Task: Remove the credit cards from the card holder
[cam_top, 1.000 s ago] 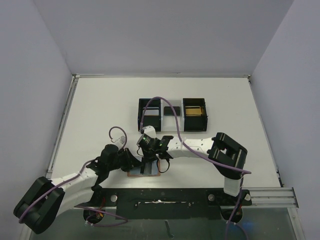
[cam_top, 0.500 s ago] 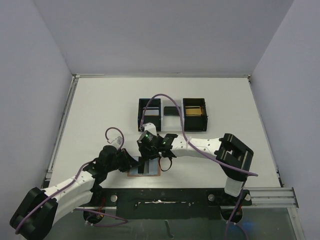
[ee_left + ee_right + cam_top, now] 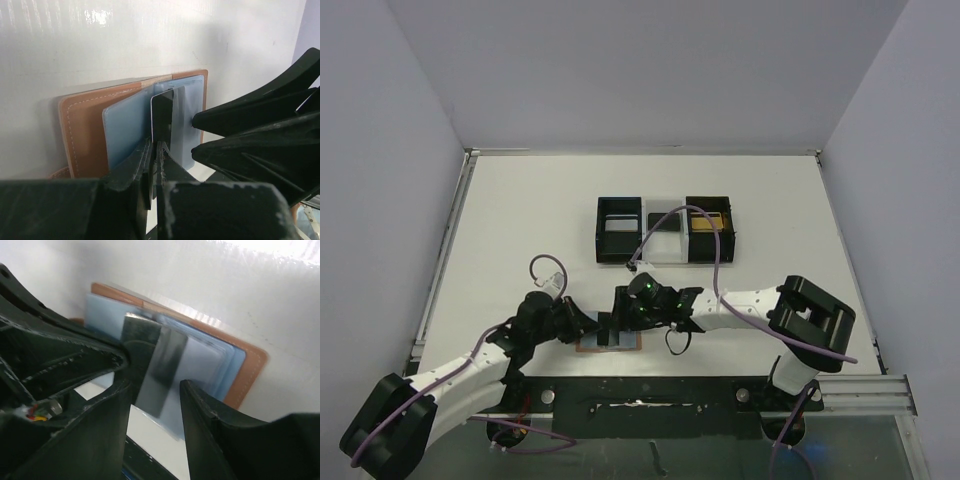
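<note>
The card holder (image 3: 620,345) lies open near the table's front edge, tan leather with light blue pockets (image 3: 85,130) (image 3: 250,370). A black credit card (image 3: 162,115) (image 3: 160,360) sticks partway out of a blue pocket. My left gripper (image 3: 597,328) (image 3: 154,145) is shut on this card's near edge. My right gripper (image 3: 618,322) (image 3: 155,385) is open, and its fingers (image 3: 225,117) rest at the wallet's right pocket edge, both on the right of the card. A gold card (image 3: 708,225) lies in the tray's right compartment.
The black three-compartment tray (image 3: 600,232) with a white middle stands behind the arms, mid-table. A purple cable (image 3: 690,210) arches over it. The two grippers are tip to tip over the wallet. A black rail (image 3: 650,395) runs along the front edge.
The right arm has swung toward the front edge, its elbow going right, and its gripper has turned over the wallet's right side. The left gripper has stayed at the wallet's left.
</note>
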You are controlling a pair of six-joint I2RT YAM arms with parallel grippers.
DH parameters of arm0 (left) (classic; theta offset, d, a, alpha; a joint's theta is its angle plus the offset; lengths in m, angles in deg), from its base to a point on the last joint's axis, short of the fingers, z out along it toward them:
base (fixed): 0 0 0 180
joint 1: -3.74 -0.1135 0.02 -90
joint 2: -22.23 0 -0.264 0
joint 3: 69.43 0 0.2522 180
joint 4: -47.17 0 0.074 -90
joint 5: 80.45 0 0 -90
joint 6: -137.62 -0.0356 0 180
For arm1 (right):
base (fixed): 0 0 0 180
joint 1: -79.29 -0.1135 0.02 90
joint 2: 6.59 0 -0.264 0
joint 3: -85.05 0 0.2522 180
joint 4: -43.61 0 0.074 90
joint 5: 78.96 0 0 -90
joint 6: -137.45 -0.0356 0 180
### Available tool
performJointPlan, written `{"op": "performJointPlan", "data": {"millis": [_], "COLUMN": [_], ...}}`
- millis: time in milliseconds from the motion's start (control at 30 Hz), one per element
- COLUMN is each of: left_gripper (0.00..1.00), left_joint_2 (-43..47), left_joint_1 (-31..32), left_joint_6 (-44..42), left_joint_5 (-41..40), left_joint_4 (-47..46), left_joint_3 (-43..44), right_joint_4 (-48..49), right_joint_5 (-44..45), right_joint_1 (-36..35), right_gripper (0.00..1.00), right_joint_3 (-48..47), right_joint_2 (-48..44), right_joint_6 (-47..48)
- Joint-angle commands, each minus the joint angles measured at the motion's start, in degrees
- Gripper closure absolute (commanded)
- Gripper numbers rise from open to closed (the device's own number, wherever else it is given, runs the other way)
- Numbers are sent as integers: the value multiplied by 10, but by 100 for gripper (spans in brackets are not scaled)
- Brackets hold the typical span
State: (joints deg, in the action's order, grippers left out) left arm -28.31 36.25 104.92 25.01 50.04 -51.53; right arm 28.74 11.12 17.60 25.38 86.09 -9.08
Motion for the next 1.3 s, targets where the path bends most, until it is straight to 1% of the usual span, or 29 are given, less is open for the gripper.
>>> {"op": "performJointPlan", "data": {"millis": [0, 33, 100, 200, 300, 467, 500, 600, 633, 800, 967, 1067, 1167, 1267], "left_gripper": [100, 100, 93, 89, 80, 78, 80, 96, 100, 100, 100, 100, 100, 100], "left_joint_2": [-1, -2, -6, -13, -24, -52, -56, -57, -52, 20, 91, 106, 106, 104], "left_joint_1": [-3, -3, -3, -3, -3, -3, -3, -3, -4, -3, -6, -7, -7, -8], "left_joint_6": [11, 13, 18, 28, 42, 59, 60, 60, 59, 44, 23, 12, 5, -6], "left_joint_5": [13, 16, 22, 37, 49, 67, 68, 58, 50, 2, -38, -37, -27, -15], "left_joint_4": [-41, -45, -52, -71, -100, -157, -161, -147, -135, 0, 119, 133, 112, 82], "left_joint_3": [-8, -9, -11, -17, -25, -32, -30, -24, -21, 9, 48, 61, 70, 85], "right_joint_4": [110, 118, 137, 162, 167, 181, 181, 174, 169, 103, 76, 74, 60, 46], "right_joint_5": [-27, -29, -30, -30, -31, -36, -35, -28, -23, 18, 24, 10, 9, 16], "right_joint_1": [0, 1, 0, 3, 7, 10, 10, 15, 16, 34, 56, 64, 66, 75], "right_gripper": [57, 58, 59, 61, 62, 62, 62, 62, 62, 62, 61, 60, 58, 53], "right_joint_3": [11, 16, 29, 50, 59, 70, 72, 78, 80, 86, 90, 83, 65, 56], "right_joint_2": [22, 28, 33, 31, 32, 33, 32, 26, 22, -3, -31, -46, -74, -117], "right_joint_6": [-59, -65, -78, -96, -101, -108, -108, -109, -109, -91, -55, -17, 19, 44]}}
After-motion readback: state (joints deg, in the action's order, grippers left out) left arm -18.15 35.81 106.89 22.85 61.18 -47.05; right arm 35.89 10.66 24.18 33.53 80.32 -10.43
